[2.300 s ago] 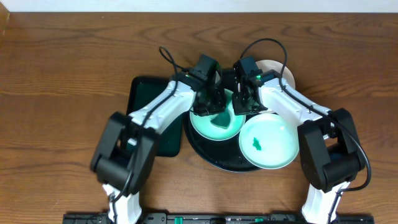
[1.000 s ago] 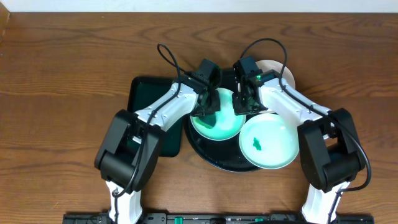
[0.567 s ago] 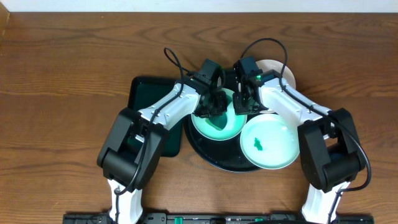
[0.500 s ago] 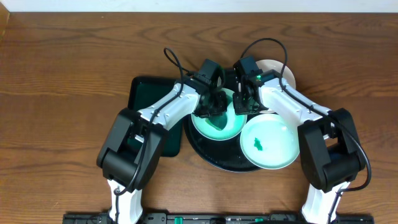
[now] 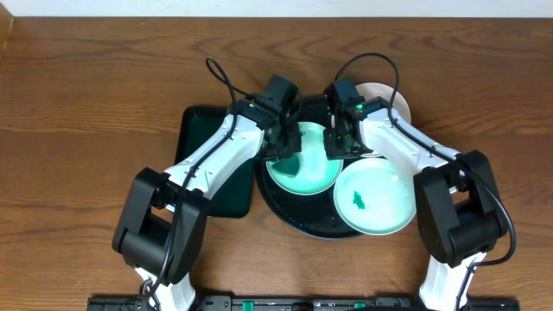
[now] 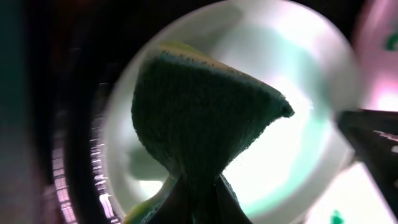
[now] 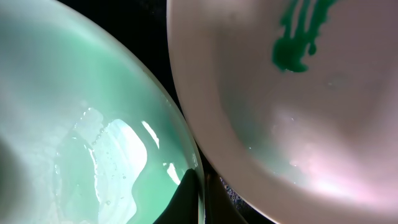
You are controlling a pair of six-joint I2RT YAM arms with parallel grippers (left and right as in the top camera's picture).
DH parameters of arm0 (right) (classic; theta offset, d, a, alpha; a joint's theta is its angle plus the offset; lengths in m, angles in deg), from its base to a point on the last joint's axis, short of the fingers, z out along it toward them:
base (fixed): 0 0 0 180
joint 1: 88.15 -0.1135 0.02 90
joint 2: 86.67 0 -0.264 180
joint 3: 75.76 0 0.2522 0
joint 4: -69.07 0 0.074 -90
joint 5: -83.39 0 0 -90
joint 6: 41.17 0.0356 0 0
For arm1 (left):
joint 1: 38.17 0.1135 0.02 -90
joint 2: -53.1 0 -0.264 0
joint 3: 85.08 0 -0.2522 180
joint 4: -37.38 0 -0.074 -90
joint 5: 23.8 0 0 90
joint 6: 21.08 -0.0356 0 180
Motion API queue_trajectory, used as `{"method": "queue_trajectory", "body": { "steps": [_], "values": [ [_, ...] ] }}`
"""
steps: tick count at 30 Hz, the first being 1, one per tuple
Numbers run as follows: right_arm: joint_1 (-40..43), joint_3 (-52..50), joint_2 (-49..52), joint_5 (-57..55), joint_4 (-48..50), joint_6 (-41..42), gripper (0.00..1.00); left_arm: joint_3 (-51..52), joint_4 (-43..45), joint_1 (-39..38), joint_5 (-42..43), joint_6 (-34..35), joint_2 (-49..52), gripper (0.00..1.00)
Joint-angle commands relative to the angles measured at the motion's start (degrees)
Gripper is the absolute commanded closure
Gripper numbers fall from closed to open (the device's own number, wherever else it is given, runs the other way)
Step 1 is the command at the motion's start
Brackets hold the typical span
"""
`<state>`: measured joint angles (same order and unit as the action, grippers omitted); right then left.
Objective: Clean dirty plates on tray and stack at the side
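Left jaws clench sponge (image 6: 199, 118), mint plate (image 5: 307, 175) straight below them; right jaws pinch that plate's rim, plate lying to their left.

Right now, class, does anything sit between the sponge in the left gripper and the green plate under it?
Nothing visible does. The sponge, pinched in the left gripper, is directly over the green plate; the right gripper only pinches its rim.

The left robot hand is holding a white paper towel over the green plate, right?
Not quite. The left gripper is holding a dark green sponge, not a white paper towel. It is over the green plate, as you said. The left wrist view shows this best.
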<state>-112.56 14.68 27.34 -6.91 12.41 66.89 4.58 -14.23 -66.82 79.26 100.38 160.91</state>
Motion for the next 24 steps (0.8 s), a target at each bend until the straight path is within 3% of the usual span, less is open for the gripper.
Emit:
{"method": "queue_trajectory", "body": {
  "steps": [1, 24],
  "values": [
    [-1.2, -0.8, -0.5, 2.3, 0.4, 1.2, 0.99, 0.4, -0.6, 0.0, -5.9, -0.7, -0.7, 0.93],
    [-1.2, -0.8, -0.5, 3.6, 0.5, 1.2, 0.99, 6.3, 5.7, -2.5, -9.2, 2.2, 4.8, 0.92]
  ]
}}
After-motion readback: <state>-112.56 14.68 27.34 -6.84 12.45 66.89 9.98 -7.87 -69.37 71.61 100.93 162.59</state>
